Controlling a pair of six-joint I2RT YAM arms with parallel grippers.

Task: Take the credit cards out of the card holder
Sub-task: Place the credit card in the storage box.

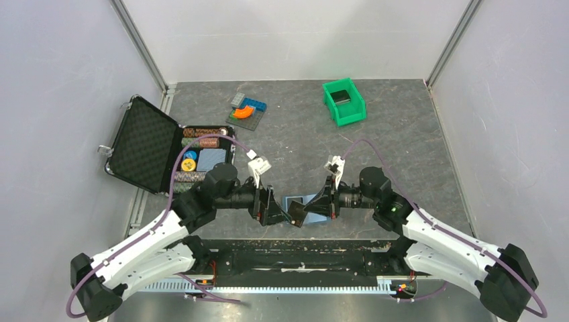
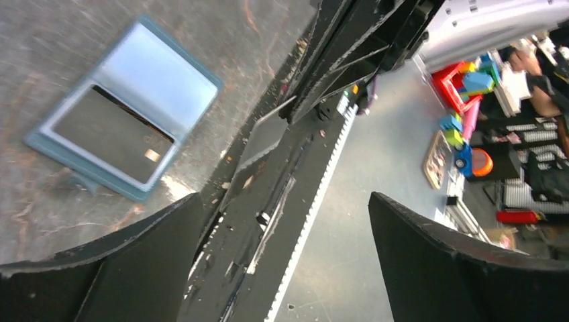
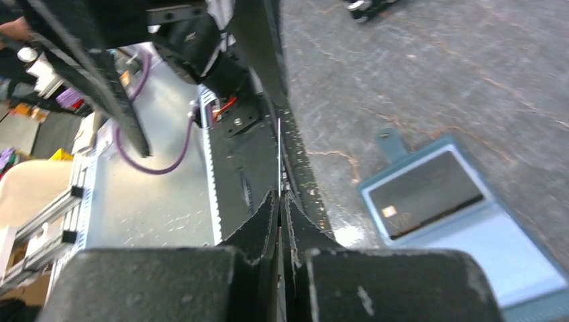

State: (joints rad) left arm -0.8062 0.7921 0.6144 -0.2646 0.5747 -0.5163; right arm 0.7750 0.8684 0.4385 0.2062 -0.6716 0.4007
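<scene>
Bright even light, wrist views blurred

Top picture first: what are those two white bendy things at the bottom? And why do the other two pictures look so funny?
Those are two robot arms, the left arm and the right arm, bolted to the near edge of the table. The top picture comes from a camera above them. The other two come from little cameras on the wrists, so black fingers fill them. The right gripper pinches a thin dark credit card; the left gripper is open close by. On the table lies an open blue card holder with another card in it. Farther back are a green bin, a black case of poker chips and toy blocks.
</scene>
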